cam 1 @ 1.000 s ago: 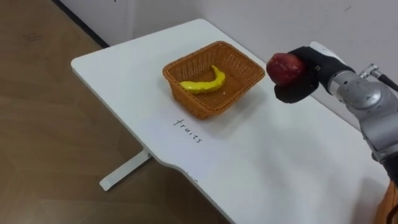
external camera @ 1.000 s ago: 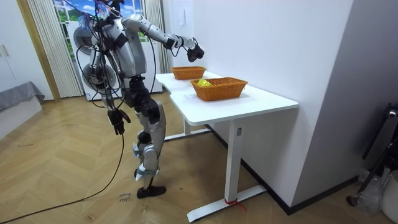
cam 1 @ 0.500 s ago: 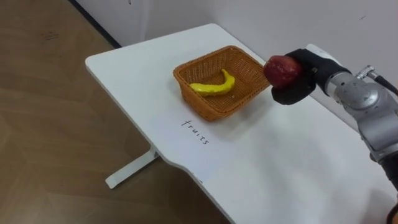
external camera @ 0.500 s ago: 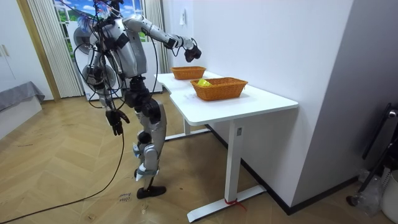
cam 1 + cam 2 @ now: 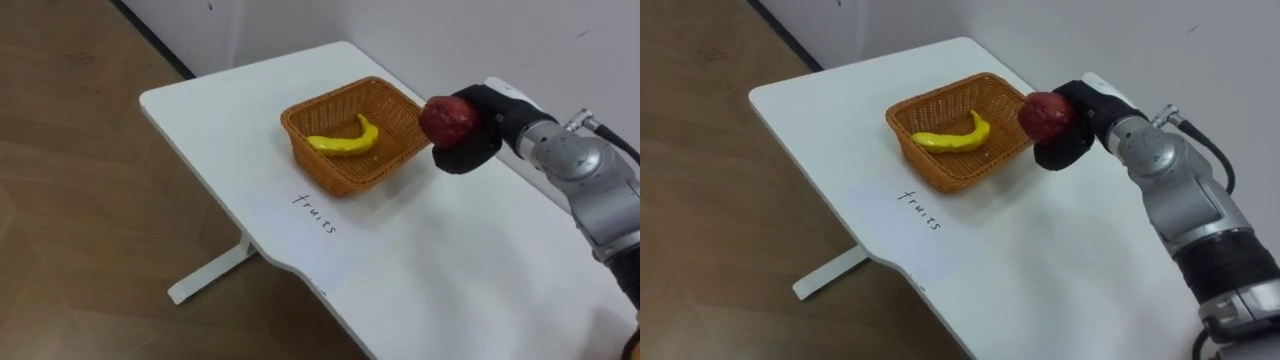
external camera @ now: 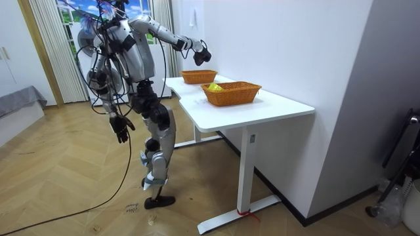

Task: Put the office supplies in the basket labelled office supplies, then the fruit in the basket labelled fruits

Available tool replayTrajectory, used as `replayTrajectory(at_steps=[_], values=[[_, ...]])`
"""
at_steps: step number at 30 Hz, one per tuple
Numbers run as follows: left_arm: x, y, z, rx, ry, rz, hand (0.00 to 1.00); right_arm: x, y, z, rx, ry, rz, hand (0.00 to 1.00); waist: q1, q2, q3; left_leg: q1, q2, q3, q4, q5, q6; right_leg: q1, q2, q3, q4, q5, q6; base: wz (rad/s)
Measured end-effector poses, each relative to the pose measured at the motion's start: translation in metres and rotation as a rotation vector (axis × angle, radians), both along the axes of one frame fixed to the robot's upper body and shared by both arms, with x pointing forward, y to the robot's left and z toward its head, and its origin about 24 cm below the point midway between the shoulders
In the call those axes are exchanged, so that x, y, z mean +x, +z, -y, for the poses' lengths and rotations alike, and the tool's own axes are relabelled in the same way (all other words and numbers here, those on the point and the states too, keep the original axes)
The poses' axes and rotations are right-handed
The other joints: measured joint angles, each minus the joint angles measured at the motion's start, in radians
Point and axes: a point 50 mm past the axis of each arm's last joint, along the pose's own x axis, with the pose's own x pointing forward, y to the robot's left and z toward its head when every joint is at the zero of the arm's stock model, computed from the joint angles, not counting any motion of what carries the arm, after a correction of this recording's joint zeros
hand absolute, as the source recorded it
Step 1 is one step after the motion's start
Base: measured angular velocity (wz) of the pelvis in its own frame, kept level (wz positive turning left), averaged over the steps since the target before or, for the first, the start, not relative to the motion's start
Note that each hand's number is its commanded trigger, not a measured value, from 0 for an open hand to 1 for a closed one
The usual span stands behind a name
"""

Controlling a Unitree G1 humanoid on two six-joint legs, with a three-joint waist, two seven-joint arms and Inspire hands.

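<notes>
My right hand [image 5: 472, 148] is shut on a red apple [image 5: 448, 120], held in the air just beyond the right rim of a woven basket [image 5: 340, 178]. A yellow banana [image 5: 344, 142] lies inside that basket, and a handwritten label is on the table in front of it. In the right eye view the apple [image 5: 1044, 115] hangs at the basket's [image 5: 940, 170] far right corner. In the room view I stand at the table's end with my right hand [image 6: 201, 52] stretched above the far basket [image 6: 197, 77]. My left hand [image 6: 121, 127] hangs relaxed at my side.
The white table [image 5: 430, 270] runs on to the right, with its edge close at the front left and bare wooden floor below. A second woven basket [image 6: 231, 94] with something yellow in it stands nearer the table's middle. A wall runs behind the table.
The view has shifted a little. My right hand has carried the apple closer to the basket's right rim. The banana lies as before.
</notes>
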Motion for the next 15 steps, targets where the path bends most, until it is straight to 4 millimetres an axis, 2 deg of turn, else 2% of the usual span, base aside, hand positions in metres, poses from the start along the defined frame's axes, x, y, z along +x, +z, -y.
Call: replayTrajectory(at_steps=[5,9,15], values=[[-0.005,0.002,0.001,-0.011,-0.003,-0.005,0.0,0.0,0.0,0.0,0.005,-0.003,-0.001,1.0,0.008,-0.003,0.0004,-0.007,-0.008,-0.014,0.008,0.0,0.001,0.001,-0.003,-0.007,0.0,-0.002,0.003,0.08],[-0.004,0.004,0.0,-0.007,-0.008,0.007,0.0,0.0,0.0,0.001,0.003,-0.007,-0.001,1.0,0.028,-0.005,0.0014,-0.02,-0.018,-0.034,0.012,0.002,-0.004,-0.007,-0.007,-0.017,0.0,-0.005,0.008,0.09],[-0.004,0.005,-0.003,0.001,-0.013,0.006,0.0,0.005,-0.003,0.012,-0.009,-0.06,-0.022,1.0,0.051,-0.027,0.0095,-0.037,-0.03,-0.056,0.028,0.002,0.001,-0.009,-0.009,-0.024,0.002,-0.008,0.011,0.13]])
